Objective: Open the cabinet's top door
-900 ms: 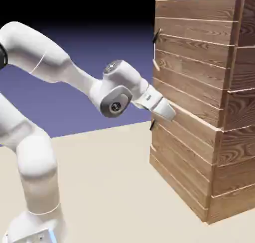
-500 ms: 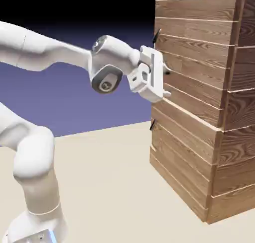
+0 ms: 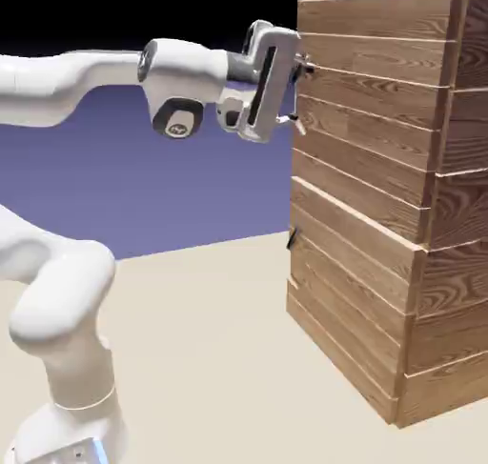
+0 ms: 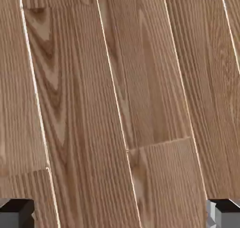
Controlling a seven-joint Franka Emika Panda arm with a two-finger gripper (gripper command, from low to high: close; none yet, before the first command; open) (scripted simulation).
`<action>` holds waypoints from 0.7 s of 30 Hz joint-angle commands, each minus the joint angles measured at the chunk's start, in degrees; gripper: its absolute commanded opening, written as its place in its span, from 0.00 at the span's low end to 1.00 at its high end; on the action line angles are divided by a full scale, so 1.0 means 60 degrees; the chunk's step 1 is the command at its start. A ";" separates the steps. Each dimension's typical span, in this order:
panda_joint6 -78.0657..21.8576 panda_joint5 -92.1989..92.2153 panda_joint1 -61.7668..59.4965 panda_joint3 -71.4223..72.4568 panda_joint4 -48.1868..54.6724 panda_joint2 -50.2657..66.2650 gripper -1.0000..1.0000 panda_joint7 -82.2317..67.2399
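The cabinet [image 3: 448, 214] of brown wood planks stands at the exterior view's right, taller than the arm. Its top door [image 3: 367, 143] is shut flush with the front. My gripper [image 3: 299, 95] faces the door's upper left edge, its white hand almost against the wood. The fingers are spread wide, one above the other. The door's small dark handle [image 3: 304, 69] lies right at the upper finger, and I cannot tell whether they touch. In the hand view, planks of the top door [image 4: 117, 91] fill the frame. The gripper [image 4: 120, 214] shows only two grey tips in the bottom corners, with bare wood between them.
Under the top door is the lower plank panel [image 3: 343, 310] with its own small dark handle [image 3: 292, 238]. The cabinet stands on a beige table [image 3: 210, 357]. My white arm stretches in from the exterior view's left at the height of the door's upper planks.
The hand has climbed along the cabinet front from the seam between the two doors to the top handle's height and turned square to the door. The fingers stay wide apart.
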 commanded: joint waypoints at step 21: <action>0.0090 0.7725 -0.3300 0.4304 0.1940 -0.2333 0.50 0.8255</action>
